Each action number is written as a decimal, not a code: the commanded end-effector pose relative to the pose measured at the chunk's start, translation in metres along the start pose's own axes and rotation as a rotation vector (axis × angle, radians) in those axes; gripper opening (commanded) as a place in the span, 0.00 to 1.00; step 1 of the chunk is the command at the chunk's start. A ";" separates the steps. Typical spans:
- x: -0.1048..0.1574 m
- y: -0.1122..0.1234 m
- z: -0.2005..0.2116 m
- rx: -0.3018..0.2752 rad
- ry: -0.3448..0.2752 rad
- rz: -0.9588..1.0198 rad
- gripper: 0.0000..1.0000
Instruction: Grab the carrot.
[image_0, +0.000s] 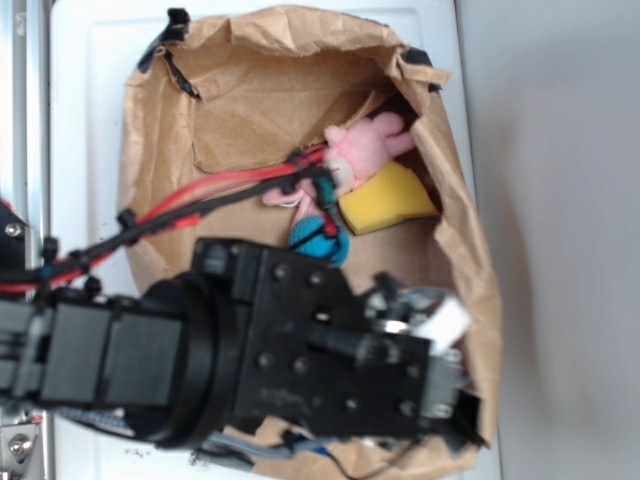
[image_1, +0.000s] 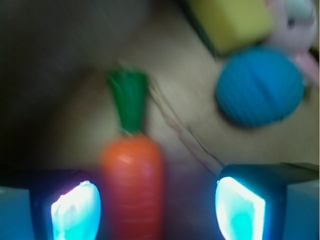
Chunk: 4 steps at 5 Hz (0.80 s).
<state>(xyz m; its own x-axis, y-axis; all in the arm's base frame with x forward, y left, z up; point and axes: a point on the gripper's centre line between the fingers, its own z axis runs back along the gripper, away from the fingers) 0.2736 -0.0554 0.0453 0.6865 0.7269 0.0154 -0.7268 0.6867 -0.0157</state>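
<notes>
Risk: the carrot (image_1: 132, 187) sits off-centre, close against one finger (image_1: 75, 207) of the gripper (image_1: 157, 207), so closing may nudge or roll the glossy body out rather than clamp it. Gripper: jaws wide open, holding nothing. Carrot: between the fingers, stem pointing away, lying in the paper bag (image_0: 160, 130); ball (image_1: 260, 87) and sponge (image_1: 232, 22) well beyond the carrot.

Both views are soft and blurred; the wrist view is dim, with glare on the tool's pads (image_1: 75, 210).

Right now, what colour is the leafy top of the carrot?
Dark green, above the carrot's orange body. The wrist view shows it best.
</notes>
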 end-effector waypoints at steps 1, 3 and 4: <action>-0.021 0.030 -0.017 -0.076 -0.064 -0.057 1.00; -0.027 0.046 0.008 -0.128 -0.063 -0.045 0.00; 0.002 0.017 0.039 -0.145 -0.043 -0.003 0.00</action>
<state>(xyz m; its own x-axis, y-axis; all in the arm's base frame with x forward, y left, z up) 0.2494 -0.0507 0.0702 0.6936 0.7197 0.0313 -0.7123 0.6916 -0.1200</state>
